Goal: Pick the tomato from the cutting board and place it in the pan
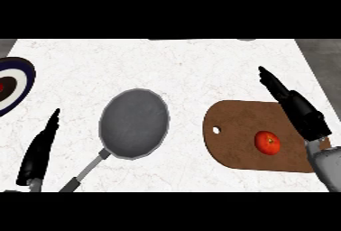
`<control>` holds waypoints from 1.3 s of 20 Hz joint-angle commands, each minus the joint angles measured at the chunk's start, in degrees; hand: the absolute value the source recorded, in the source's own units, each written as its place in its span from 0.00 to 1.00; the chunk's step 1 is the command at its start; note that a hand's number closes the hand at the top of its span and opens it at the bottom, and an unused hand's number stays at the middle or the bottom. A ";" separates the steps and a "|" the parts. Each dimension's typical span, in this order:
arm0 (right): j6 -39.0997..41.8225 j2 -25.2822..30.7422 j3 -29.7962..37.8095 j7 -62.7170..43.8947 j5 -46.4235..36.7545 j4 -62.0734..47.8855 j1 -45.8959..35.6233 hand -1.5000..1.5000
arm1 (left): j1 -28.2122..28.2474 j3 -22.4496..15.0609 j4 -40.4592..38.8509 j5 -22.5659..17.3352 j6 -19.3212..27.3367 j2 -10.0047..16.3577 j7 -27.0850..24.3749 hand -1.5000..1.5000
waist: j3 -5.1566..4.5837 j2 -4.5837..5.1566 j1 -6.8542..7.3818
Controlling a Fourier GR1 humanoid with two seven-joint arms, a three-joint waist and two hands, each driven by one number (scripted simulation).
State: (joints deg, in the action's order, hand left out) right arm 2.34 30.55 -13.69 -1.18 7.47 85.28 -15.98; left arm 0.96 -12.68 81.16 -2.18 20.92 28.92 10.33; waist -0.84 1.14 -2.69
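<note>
Brown cutting board edge lies near pan rim.

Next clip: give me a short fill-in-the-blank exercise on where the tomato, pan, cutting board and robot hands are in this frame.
1. The red ____ lies on the cutting board.
2. The pan has its handle pointing toward the view's lower ____.
3. Of the left robot hand and the right robot hand, the ____ one is nearer the tomato.
Missing words: tomato; left; right.
</note>
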 commanded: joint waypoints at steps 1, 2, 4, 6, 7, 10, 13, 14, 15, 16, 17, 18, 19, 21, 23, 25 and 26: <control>1.10 -0.67 4.80 2.22 2.95 -1.85 0.21 0.00 | -7.48 0.95 -1.83 0.06 -1.77 -0.77 5.88 0.50 | 0.87 -1.03 2.01; -0.44 -2.06 5.12 3.16 3.84 2.14 3.80 0.00 | -3.14 1.58 -1.01 0.06 -1.42 -0.62 1.44 0.50 | 0.85 -1.21 2.13; -0.65 -4.57 8.91 5.03 9.41 3.01 1.26 0.00 | -5.02 5.13 -4.19 -2.41 -2.25 0.86 1.25 0.50 | 0.85 -1.11 1.86; -1.33 -6.95 13.06 6.40 14.96 4.63 0.01 0.00 | -5.13 8.77 -3.48 -4.86 -3.95 4.13 1.43 0.50 | 0.88 -1.27 2.02; -12.75 -11.33 21.53 12.32 15.52 6.45 -2.60 0.00 | -2.10 4.92 -3.40 -3.25 -1.89 0.81 2.53 0.50 | 3.38 -5.16 -4.30; -23.19 -1.47 21.84 3.47 -1.11 -3.66 7.94 1.00 | -1.97 7.37 -2.93 -5.16 -1.64 1.07 2.62 0.50 | 0.96 -1.70 -3.35; -26.58 -13.90 25.01 14.54 6.92 2.12 12.25 1.00 | -2.76 8.14 -3.61 -5.70 -2.60 1.62 2.78 0.50 | 1.06 -1.69 -1.52; -24.25 -14.44 24.83 19.68 7.04 4.69 17.48 0.00 | -4.17 9.24 -2.90 -6.99 -4.64 3.30 4.23 0.50 | 1.02 -1.67 -0.95; -23.83 -14.86 24.50 20.19 7.03 8.78 20.47 0.00 | -4.12 8.94 -6.46 -6.83 -6.29 2.45 1.23 0.50 | 0.84 -1.46 -0.25; -23.32 -16.12 21.65 21.70 4.97 13.76 25.65 0.00 | -4.34 9.85 -5.38 -6.78 -6.86 3.57 0.92 0.50 | 0.82 -1.52 0.37; -19.07 -14.79 22.56 25.55 5.66 12.97 28.81 0.00 | -5.05 9.26 -7.41 -6.31 -6.28 1.03 -0.22 0.50 | 0.83 -1.32 0.91; -20.06 -13.52 21.68 21.12 4.41 20.45 32.29 0.00 | -5.40 8.62 -4.02 -5.31 -6.25 2.29 2.99 0.50 | 0.82 -1.45 1.06; -20.52 -13.32 20.18 19.71 1.85 20.25 32.18 0.00 | -3.20 7.51 -0.92 -4.96 -5.92 0.94 4.34 0.50 | 0.83 -1.37 1.92; -22.14 -11.04 19.41 15.04 -2.12 23.34 33.78 0.00 | -6.46 9.71 -6.62 -5.73 -8.12 1.55 2.61 0.50 | 0.78 -1.22 1.77; -19.79 -3.43 22.33 6.22 -1.98 28.30 35.48 0.00 | -6.67 8.44 -5.63 -4.41 -4.59 -0.98 2.95 0.50 | 0.69 -1.28 1.19; -20.65 1.30 20.78 -1.88 -7.67 29.77 34.60 0.00 | -5.04 8.17 -5.30 -4.40 -6.21 0.00 1.34 0.50 | 0.54 -1.16 1.84; -20.06 3.52 19.98 -4.54 -10.26 28.26 33.58 0.00 | -6.50 8.97 -6.57 -4.95 -6.72 0.28 1.36 0.50 | 0.51 -0.92 2.19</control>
State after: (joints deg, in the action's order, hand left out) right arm -18.21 27.04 6.99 4.41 3.25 110.16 16.35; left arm -4.43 -4.10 76.30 -7.15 14.77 29.59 12.72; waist -0.18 -0.09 -1.06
